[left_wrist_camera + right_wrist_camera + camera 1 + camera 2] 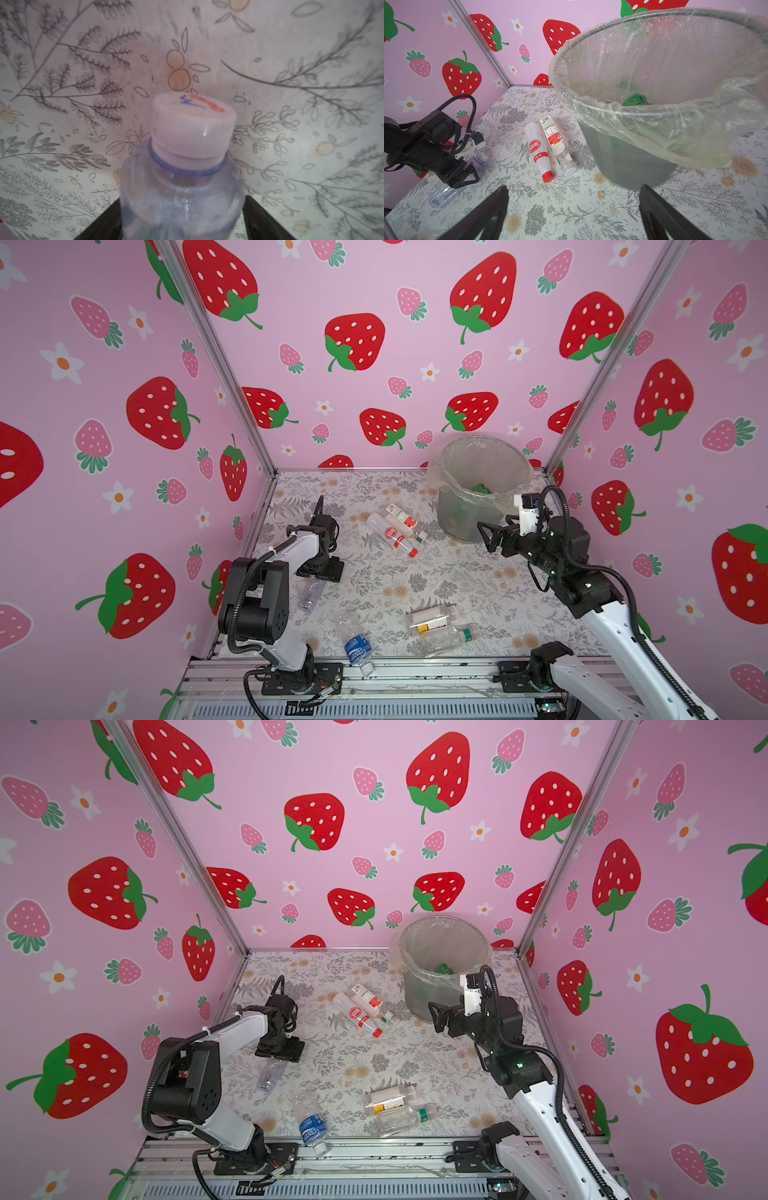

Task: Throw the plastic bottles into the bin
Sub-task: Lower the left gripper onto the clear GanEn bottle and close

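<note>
Fingers (259,224) of the left gripper (182,199) flanked the shoulder of a crumpled clear bottle (309,595) lying well apart from the bin (457,518). They sat close against its sides, but whether they pinched it or merely bracketed it could not be told. Just beside the bin hung the right gripper (486,537), its fingers spread wide on nothing. Trouble looked likeliest at the lift: thin, dented plastic caught so near the neck could buckle and squirt free, or hang tail-down and clip the bin's liner-wrapped rim on the way in. By count, six bottles lay on the table (457,585) — the clear one, two red-and-white-labelled bottles (390,533) near the bin, and, far from it, a blue-labelled bottle (357,647), a yellow-labelled bottle (430,619) and a green-capped bottle (446,638). One bin, two grippers — and something green (482,488) sat inside the bin, its number unreadable.
</note>
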Robot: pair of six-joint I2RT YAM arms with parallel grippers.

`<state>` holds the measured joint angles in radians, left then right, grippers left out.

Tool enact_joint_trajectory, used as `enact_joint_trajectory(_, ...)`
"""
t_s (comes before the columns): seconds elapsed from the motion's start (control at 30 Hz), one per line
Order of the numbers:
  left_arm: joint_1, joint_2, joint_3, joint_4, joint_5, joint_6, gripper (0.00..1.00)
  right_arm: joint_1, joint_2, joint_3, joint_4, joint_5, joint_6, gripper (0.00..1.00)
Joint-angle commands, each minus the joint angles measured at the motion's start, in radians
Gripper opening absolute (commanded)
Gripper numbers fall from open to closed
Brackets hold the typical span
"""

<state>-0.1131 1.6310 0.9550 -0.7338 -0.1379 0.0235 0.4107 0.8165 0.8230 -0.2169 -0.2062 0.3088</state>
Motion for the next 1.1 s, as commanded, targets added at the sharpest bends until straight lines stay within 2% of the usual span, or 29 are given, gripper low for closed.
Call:
enact_joint_trajectory(0.0, -0.005, 0.006, 0.038, -0.035, -0.021, 0.0, 0.83, 0.004, -0.012, 0.002, 0.007, 0.008, -0.028, 0.99)
enact_joint_trajectory(0.23, -0.004, 0.004, 0.042, -0.036, -0.014, -0.012, 0.66, 0.004, -0.03, 0.002, 0.001, 0.017, -0.031, 0.99)
enact_joint_trajectory(0.5, -0.009, 0.022, 0.072, -0.058, -0.007, -0.042, 0.55, 0.002, -0.039, 0.003, -0.01, 0.026, -0.027, 0.99)
enact_joint_trajectory(0.57, -0.011, 0.009, 0.079, -0.054, -0.037, -0.078, 0.51, 0.002, -0.042, -0.004, -0.01, 0.033, -0.02, 0.99)
enact_joint_trajectory(0.7, -0.017, -0.012, 0.101, -0.072, -0.059, -0.112, 0.5, 0.002, -0.029, -0.019, -0.016, 0.047, 0.001, 0.99)
enact_joint_trajectory(0.93, -0.023, -0.126, 0.099, -0.056, -0.025, -0.12, 0.5, 0.002, -0.014, -0.057, -0.046, 0.06, 0.049, 0.99)
enact_joint_trajectory(1.07, -0.018, -0.198, 0.115, -0.065, -0.015, -0.212, 0.51, 0.002, -0.022, -0.103, -0.033, 0.065, 0.075, 0.99)
